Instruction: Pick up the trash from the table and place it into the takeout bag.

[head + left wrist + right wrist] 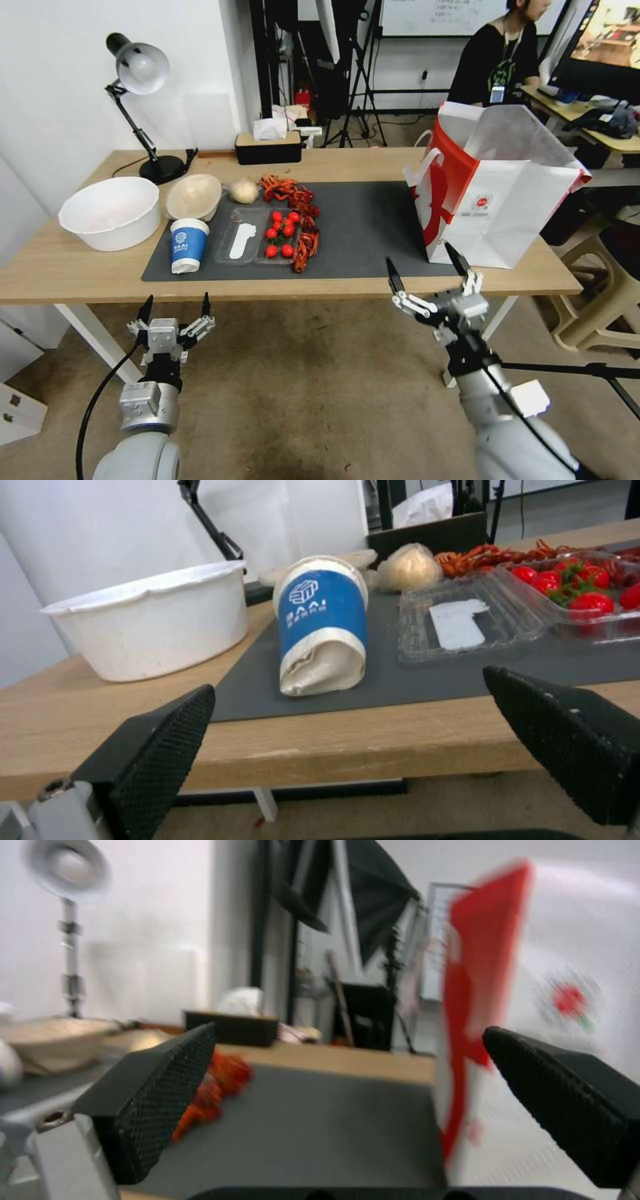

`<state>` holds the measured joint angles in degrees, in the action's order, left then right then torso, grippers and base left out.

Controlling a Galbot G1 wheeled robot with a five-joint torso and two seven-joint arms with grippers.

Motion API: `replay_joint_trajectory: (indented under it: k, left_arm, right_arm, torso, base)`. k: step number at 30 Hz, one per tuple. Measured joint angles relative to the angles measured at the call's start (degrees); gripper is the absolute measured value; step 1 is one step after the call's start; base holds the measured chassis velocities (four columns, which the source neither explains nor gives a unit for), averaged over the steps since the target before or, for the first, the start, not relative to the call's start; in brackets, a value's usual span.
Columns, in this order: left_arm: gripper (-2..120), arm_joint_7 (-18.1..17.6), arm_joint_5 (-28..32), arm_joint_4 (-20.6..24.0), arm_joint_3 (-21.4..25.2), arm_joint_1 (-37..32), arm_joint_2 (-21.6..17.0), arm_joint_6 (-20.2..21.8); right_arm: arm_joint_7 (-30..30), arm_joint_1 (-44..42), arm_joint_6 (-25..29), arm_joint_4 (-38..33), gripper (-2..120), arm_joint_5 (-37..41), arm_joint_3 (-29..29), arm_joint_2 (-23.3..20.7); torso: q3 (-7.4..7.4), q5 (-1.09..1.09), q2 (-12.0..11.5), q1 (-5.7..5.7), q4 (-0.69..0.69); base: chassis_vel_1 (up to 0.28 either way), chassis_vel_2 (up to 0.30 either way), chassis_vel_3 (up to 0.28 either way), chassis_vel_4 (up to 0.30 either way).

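Observation:
On the table (pixel 80 273), a crumpled blue paper cup (pixel 189 245) lies at the left end of the dark mat (pixel 367 227). Behind it are a shallow beige bowl (pixel 193 197) and a pale wrapped ball (pixel 244 191). The white takeout bag (pixel 493 187) with its red side panel stands open at the right end. My left gripper (pixel 173 308) is open below the table's front edge and faces the blue cup (pixel 323 625). Also open, my right gripper (pixel 427 267) is at the front edge, by the near left corner of the takeout bag (pixel 553 1005).
A large white bowl (pixel 110 212) sits left of the mat. An open clear tray (pixel 260 243) holds red tomatoes, with red crayfish shells (pixel 297 200) beside it. A desk lamp (pixel 140 73) and a black tissue box (pixel 268 147) stand at the back. A beige stool (pixel 600 293) is on the right.

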<state>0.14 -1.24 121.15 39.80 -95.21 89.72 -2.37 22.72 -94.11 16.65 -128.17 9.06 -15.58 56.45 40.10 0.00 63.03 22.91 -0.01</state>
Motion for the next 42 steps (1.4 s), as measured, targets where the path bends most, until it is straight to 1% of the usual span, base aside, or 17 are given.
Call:
replay_joint_trajectory:
  k: [3,7,13,18,24,27,28,31,32,35,36,41,42]
  left_arm:
    - [100,0.0,0.1,-0.3,-0.1,0.2,0.0,0.0]
    - [100,0.0,0.1,-0.5,-0.1,0.2,0.0,-0.1]
    - [100,0.0,0.1,-0.8,-0.1,0.2,0.1,-0.2]
    - [100,0.0,0.1,-0.9,-0.1,0.3,0.1,-0.3]
    - [100,-0.8,1.9,-1.4,-0.2,1.8,-0.4,0.2]
    - [100,-1.2,4.7,-2.1,-0.6,3.8,-1.8,1.7]
    - [100,-1.2,4.7,-2.1,-0.6,3.8,-1.8,1.7]
    - [100,-1.3,8.3,-3.3,-0.7,6.4,-3.7,3.9]
    - [100,-1.3,8.3,-3.3,-0.7,6.4,-3.7,3.9]
    - [100,-2.0,11.5,-4.6,-0.3,8.4,-5.4,6.0]
    - [100,-2.1,12.2,-5.2,-0.3,9.3,-6.3,6.7]
    - [100,-2.3,13.5,-6.9,-0.5,11.6,-7.8,7.9]
    - [100,-2.3,14.5,-8.2,-0.7,13.3,-8.9,8.5]
  right_arm:
    - [2.7,-1.4,0.7,2.4,100,-0.2,-0.2,1.7]
    - [4.6,-2.0,1.0,5.0,100,-0.2,0.0,2.8]
    - [5.5,-2.1,1.6,8.0,100,-0.1,1.2,3.5]
    - [5.6,-1.3,1.7,8.4,100,0.0,1.7,3.5]
    - [5.6,-1.1,1.5,8.0,100,-0.1,2.1,3.5]
    - [5.6,-0.9,1.2,7.6,100,-0.3,2.2,3.5]
    - [5.6,-0.9,1.2,7.6,100,-0.3,2.2,3.5]
    - [5.7,0.0,0.3,7.2,100,-0.4,2.8,3.3]
    - [5.7,0.0,0.3,7.2,100,-0.4,2.8,3.3]
    - [5.7,1.8,-0.6,7.2,100,-0.4,3.8,2.8]
    - [5.7,2.0,-0.8,7.2,100,-0.4,4.0,2.7]
    - [5.7,2.2,-1.2,7.0,100,-0.4,4.1,2.7]
    - [5.7,2.3,-1.3,7.0,100,-0.3,4.2,2.8]
  torso:
    - [0.01,0.0,0.0,0.01,0.01]
    - [0.01,0.0,0.0,0.01,0.01]
    - [0.01,0.0,0.0,0.01,0.01]
    - [0.01,0.0,0.0,0.01,0.01]
    - [0.01,-0.01,0.0,0.01,0.01]
    - [0.01,0.0,0.0,0.01,0.0]
    - [0.01,0.0,0.0,0.01,0.0]
    - [0.01,-0.01,0.0,0.01,-0.01]
    - [0.01,-0.01,0.0,0.01,-0.01]
    - [0.01,0.0,0.0,0.01,0.03]
    - [0.01,0.0,0.0,0.01,0.03]
    - [0.01,-0.02,0.0,0.01,0.0]
    - [0.01,0.0,0.0,0.01,0.0]
  base:
    - [0.0,0.0,0.0,0.0]
    - [0.0,0.0,0.0,0.0]
    - [0.0,0.0,0.0,0.0]
    - [0.0,0.0,0.0,0.0]
    - [0.0,0.0,0.0,0.0]
    - [0.0,0.0,0.0,0.0]
    - [0.0,0.0,0.0,0.0]
    - [0.0,0.0,0.0,0.0]
    - [0.0,0.0,0.0,0.0]
    - [0.0,0.0,0.0,0.0]
    - [0.0,0.0,0.0,0.0]
    - [0.0,0.0,0.0,0.0]
    - [0.0,0.0,0.0,0.0]
